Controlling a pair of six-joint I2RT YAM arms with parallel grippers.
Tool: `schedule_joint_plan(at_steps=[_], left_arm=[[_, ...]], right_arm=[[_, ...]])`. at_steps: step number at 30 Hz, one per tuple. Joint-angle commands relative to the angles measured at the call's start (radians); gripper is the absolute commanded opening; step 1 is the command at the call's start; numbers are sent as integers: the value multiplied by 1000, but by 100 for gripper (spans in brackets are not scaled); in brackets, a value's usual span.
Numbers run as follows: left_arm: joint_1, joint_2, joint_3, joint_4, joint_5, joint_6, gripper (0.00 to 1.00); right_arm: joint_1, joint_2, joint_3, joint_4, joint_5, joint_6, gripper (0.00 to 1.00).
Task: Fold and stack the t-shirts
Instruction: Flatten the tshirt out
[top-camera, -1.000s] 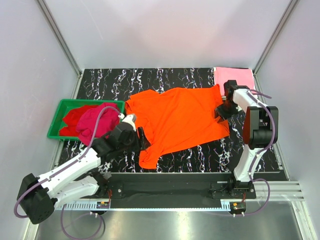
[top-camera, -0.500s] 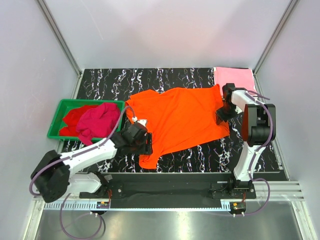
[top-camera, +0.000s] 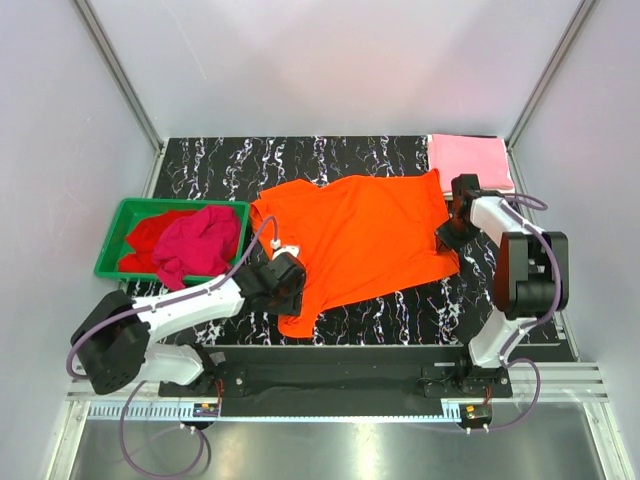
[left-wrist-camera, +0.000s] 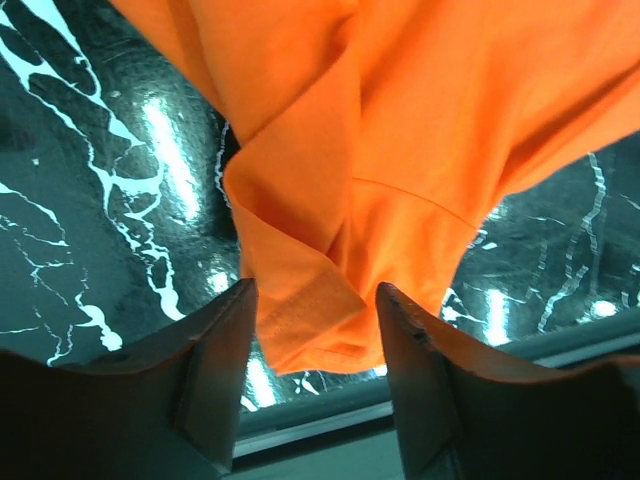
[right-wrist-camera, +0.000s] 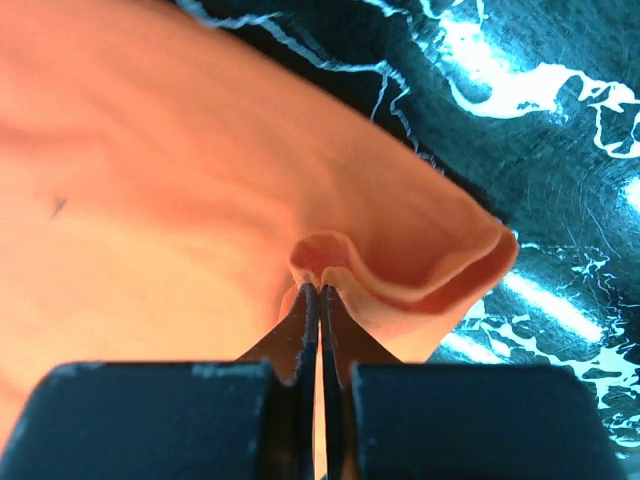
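Note:
A bright orange t-shirt lies spread on the black marbled table. My left gripper is at its near-left sleeve. In the left wrist view it is open, and the sleeve hem lies between the fingers without being pinched. My right gripper is at the shirt's right edge. The right wrist view shows it shut on a raised fold of the orange cloth. A folded pink t-shirt lies at the far right corner.
A green bin at the left holds a crimson-magenta t-shirt and a red one. Grey walls enclose the table on three sides. The metal rail with the arm bases runs along the near edge.
My left gripper has moved down and slightly nearer, onto the orange shirt's near-left sleeve. My right gripper has closed on the shirt's right edge, gathering a small fold.

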Motion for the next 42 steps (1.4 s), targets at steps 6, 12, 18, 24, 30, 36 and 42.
schedule_joint_plan(at_steps=[6,12,18,24,30,36,42], left_arm=[[-8,60,71,-9,-66,29,32],[-6,40,107,-82,-80,14,0],[-8,-43,99,-156,-118,-11,0],[-6,-109,180,-255,-142,-8,0],[-6,-204,497,-365,-248,35,0],[-6,-268,832,-366,-314,78,0],[-6,-308,1021,-365,-270,84,0]], right_arm=[[0,-160,-102,125,-76,-70,0],[0,-182,-121,129,-58,-87,0],[0,-220,-145,115,-10,-116,0],[-2,-310,-99,41,6,-153,0],[0,-560,57,-52,26,-239,0],[0,-763,269,-175,134,-265,0],[0,-950,456,-255,235,-253,0]])
